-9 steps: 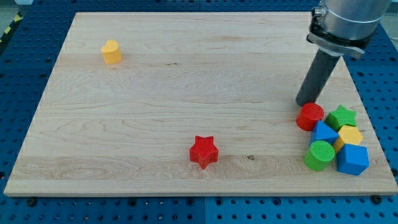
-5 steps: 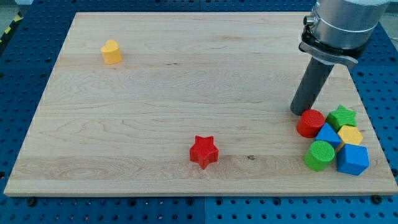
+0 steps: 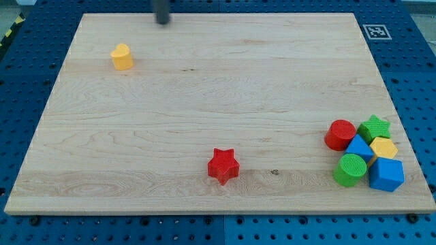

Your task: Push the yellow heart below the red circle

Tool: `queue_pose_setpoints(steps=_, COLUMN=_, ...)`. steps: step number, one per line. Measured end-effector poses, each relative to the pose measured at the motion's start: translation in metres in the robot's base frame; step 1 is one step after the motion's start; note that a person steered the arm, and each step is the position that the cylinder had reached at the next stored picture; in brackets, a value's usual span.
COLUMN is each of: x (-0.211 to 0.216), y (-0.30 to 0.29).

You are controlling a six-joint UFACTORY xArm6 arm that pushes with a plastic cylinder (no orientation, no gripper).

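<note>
The dark rod is now showing only at the view's top edge, with my tip [image 3: 162,22] resting near the board's upper rim; a moment ago it was standing just above the red circle at the view's right. This relocation is placing my tip up and to the right of the small yellow heart-shaped block [image 3: 122,57], near it but not touching. The rig carries no claw, so no spread or pinch state applies.

The yellow heart is sitting in the upper-left area of the pale wooden board [image 3: 204,109], well apart from the red round block [image 3: 340,134], so the push is not yet begun and a long travel toward the lower right is remaining.

Obstructions are crowding the target zone. To the right of and below the red circle are lying a blue triangular block [image 3: 356,146], a green round block [image 3: 350,169], a blue angular block [image 3: 386,174], a yellow block [image 3: 383,148] and a green star [image 3: 375,126]. A red star [image 3: 223,165] is standing near the likely path.
</note>
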State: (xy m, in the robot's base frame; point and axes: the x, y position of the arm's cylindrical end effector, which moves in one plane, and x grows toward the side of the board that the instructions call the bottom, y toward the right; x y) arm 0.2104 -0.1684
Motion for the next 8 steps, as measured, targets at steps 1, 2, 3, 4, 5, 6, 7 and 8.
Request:
queue_pose_setpoints(steps=1, x=0.018, y=-0.095)
queue_pose_setpoints(steps=2, x=0.039, y=-0.127)
queue_pose_setpoints(steps=3, x=0.054, y=-0.116)
queue_pose_setpoints(steps=4, x=0.091, y=-0.059)
queue_pose_setpoints(steps=5, x=0.124, y=0.000)
queue_pose_setpoints(steps=6, x=0.146, y=0.060)
queue_pose_setpoints(steps=7, x=0.155, y=0.095)
queue_pose_setpoints(steps=8, x=0.155, y=0.088)
